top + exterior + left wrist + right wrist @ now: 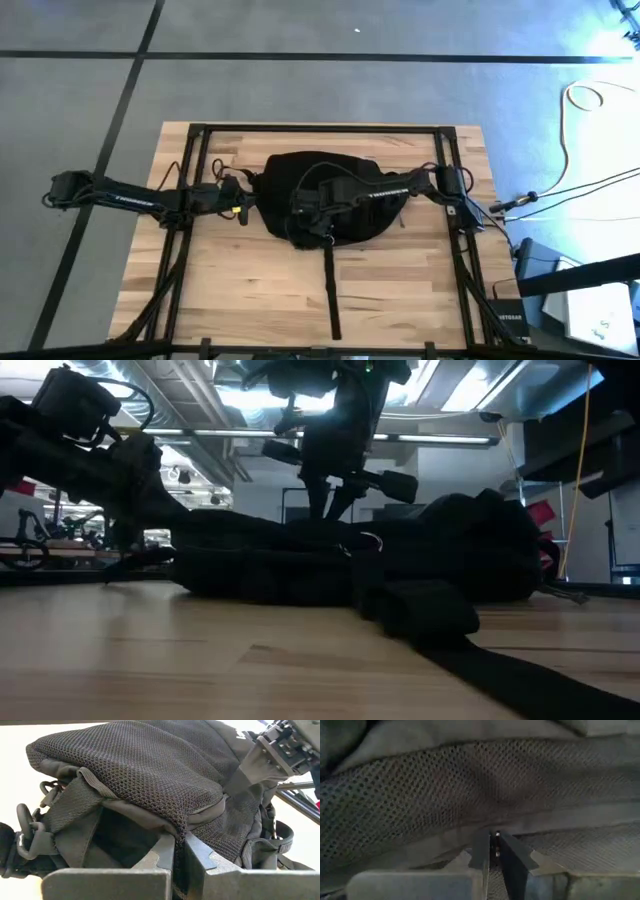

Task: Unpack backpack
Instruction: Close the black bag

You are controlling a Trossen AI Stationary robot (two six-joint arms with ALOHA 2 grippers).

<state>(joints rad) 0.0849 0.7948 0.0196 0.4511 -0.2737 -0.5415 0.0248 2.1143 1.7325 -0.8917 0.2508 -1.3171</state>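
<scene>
The black backpack [325, 200] lies flat in the middle of the wooden table, mesh side up, and one long strap [331, 290] trails toward the near edge. My left gripper [245, 207] is at the backpack's left end, shut on its mesh fabric [150, 780]. My right gripper [305, 212] reaches in from the right over the backpack, fingers pointing down onto its top, shut on a small shiny piece. In the low view the backpack [420, 560] is a low dark mound with the right arm [340, 480] coming down onto it. My left gripper pinches a raised fold of the mesh panel [181, 831] at the backpack's left end between its two fingers, coming level from the table's left. The fabric rises in a ridge at the fingertips; the rest of the backpack lies on the table. My right gripper pinches a small shiny metal piece [496, 836], like a zip pull, at its fingertips against the mesh fabric [470, 795]. The fingers come from above, pointing down. The backpack stays on the table under them.
A black metal frame [320, 129] borders the table's far edge and sides. Bare wood [240, 290] lies between the backpack and the near edge, left of the strap. Cables and a box [590, 310] sit on the floor to the right.
</scene>
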